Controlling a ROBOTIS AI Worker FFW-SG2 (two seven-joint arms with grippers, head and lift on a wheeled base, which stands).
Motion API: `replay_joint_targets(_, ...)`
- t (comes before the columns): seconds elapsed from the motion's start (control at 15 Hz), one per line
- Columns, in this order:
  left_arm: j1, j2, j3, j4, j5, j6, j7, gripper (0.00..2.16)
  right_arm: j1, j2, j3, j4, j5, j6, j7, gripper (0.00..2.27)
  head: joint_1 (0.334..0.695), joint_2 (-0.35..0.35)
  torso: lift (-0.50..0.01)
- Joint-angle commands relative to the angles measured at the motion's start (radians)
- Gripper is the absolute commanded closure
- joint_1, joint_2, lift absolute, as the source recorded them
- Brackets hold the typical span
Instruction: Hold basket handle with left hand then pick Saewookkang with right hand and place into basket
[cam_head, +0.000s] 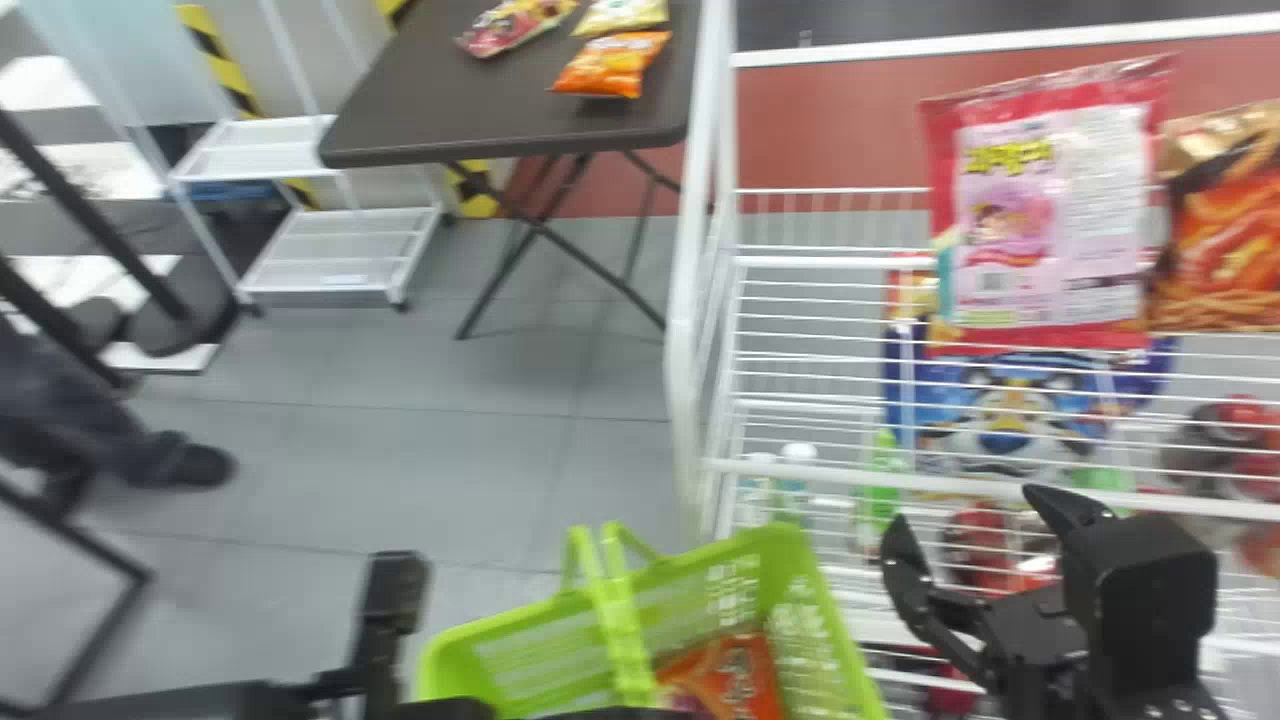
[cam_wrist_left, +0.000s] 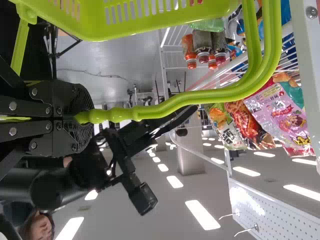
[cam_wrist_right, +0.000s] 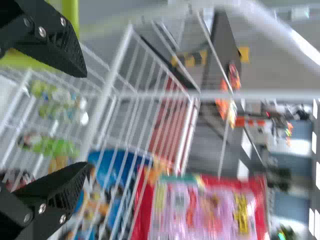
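Left claw (cam_wrist_left: 86, 117) is gripping the handle (cam_wrist_left: 220, 94). Right claw (cam_head: 975, 515) is standing open, holding nothing, just in front of the shelf (cam_head: 840, 473). The basket (cam_head: 778, 545) is sitting to that claw's left. Inside it an orange packet is lying, low and left of the right claw; through the blur I am taking it for the Saewookkang (cam_head: 735, 675).

Step in hand, my judgement: placing is looking done, so I am planning to clear the right claw slowly, minding the basket rim and shelf wires, and to hold the left pinch firm and level so the packet isn't sliding.

Comparing views: head view is giving me the basket's inside and the packet. Left wrist view is giving the handle between the pads, which I am using to check the pinch. Right wrist view is confirming the wide gap between the right claw's fingers.
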Motion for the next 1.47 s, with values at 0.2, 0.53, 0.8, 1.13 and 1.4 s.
replay_joint_targets(0.2,-0.006,-0.001,-0.014,0.01,-0.009,0.032,-0.01,2.15,0.096,0.058,-0.289,0.275,-0.15,-0.649,0.156,0.05,0.695,-0.062,-0.017)
replay_joint_targets(0.53,-0.017,-0.006,-0.033,0.014,-0.019,0.032,-0.01,2.15,0.108,0.069,-0.321,0.341,-0.182,-0.723,0.166,0.05,0.695,-0.259,-0.017)
replay_joint_targets(0.8,-0.015,-0.006,-0.024,0.017,-0.019,0.032,-0.01,2.15,0.107,0.074,-0.321,0.341,-0.182,-0.726,0.166,0.05,0.695,-0.282,-0.017)
replay_joint_targets(1.13,-0.031,-0.006,-0.029,0.037,-0.021,0.032,-0.01,2.15,0.107,0.088,-0.316,0.344,-0.182,-0.741,0.168,0.05,0.695,-0.275,-0.017)
replay_joint_targets(1.4,-0.037,-0.006,-0.02,0.046,-0.019,0.032,-0.01,2.15,0.105,0.092,-0.312,0.342,-0.182,-0.744,0.168,0.05,0.695,-0.268,-0.017)
